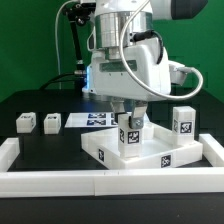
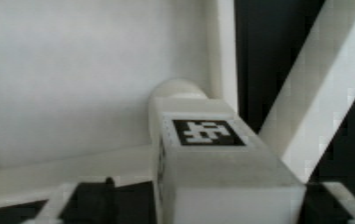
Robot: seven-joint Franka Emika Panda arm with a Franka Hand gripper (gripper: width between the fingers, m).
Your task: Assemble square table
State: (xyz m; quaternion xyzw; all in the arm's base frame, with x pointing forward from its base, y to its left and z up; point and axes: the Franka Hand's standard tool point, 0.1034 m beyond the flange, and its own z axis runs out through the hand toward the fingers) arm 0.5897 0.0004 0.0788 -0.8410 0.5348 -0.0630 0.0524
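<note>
While the claw (image 1: 129, 120) straddles an upright leg (image 1: 130, 136) on the square panel (image 1: 108, 153), its jaws stand wide. Two loose legs (image 1: 25, 122) lie aside.

Leg (image 2: 206, 160), one end out of frame

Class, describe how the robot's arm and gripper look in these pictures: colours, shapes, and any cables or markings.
The arm is built of smooth, rounded white casings, with darker grey parts near its top. The gripper has a pale, boxy body that ends in two short dark fingers. A thin black cable loops beside the upper arm. No lettering or markings can be made out on it.
</note>
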